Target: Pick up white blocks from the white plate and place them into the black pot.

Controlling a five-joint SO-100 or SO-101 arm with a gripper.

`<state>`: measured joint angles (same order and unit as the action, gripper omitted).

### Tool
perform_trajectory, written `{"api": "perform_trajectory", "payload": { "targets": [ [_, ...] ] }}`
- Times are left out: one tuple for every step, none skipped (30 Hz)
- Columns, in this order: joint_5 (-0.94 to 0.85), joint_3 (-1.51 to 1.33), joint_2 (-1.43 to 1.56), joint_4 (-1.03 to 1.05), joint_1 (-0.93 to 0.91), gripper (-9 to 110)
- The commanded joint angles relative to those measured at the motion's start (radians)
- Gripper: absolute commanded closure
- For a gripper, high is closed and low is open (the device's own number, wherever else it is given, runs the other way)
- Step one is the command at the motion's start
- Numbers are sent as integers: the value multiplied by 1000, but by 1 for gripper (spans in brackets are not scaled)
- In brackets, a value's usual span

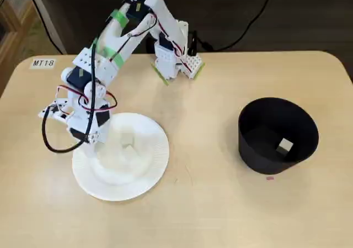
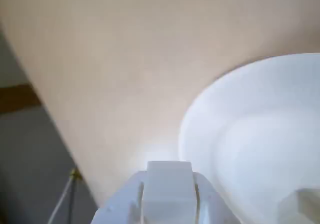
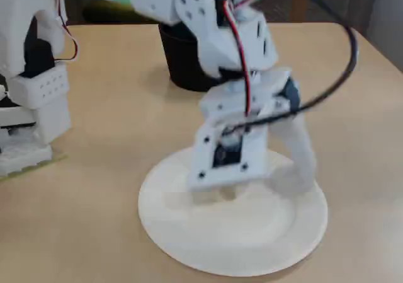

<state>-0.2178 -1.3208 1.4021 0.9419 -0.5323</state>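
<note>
Fixed views from two sides show the white plate (image 1: 144, 165), round and paper-like with a finely ribbed rim, lying toward the left edge of the smooth tan table (image 1: 209, 204). Small cream white blocks (image 1: 127, 139) sit in its shallow middle, pale against the plate and hard to count. Another cube (image 1: 285, 146) lies on the floor of the black pot (image 1: 259, 154), a matte straight-walled cylinder near the table's right edge, well apart from the plate. Over the plate's left rim hangs the gripper (image 3: 261, 185), white plastic with red and black wires; its fingers (image 3: 301, 150) stand spread apart with nothing between them.
</note>
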Motion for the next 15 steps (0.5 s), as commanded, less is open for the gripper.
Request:
{"api": "perform_trajectory", "payload": {
  "targets": [
    [25, 5, 219, -198, 97, 104],
    [40, 0, 253, -245, 127, 104],
    [57, 0, 278, -279, 158, 104],
    [71, 0, 296, -310, 189, 104],
    [74, 0, 311, -336, 221, 104],
    [72, 0, 324, -360, 253, 104],
    [69, 0, 336, -374, 287, 104],
    [69, 0, 351, -379, 324, 104],
    [64, -6, 370, -387, 362, 104],
    [64, -18, 391, -394, 405, 104],
    [71, -41, 419, -408, 451, 104],
    [78, -87, 456, -451, 499, 104],
    [95, -138, 492, -488, 549, 104],
    [115, -190, 528, -517, 598, 104],
    [123, -242, 566, -546, 650, 104]
  ]
}}
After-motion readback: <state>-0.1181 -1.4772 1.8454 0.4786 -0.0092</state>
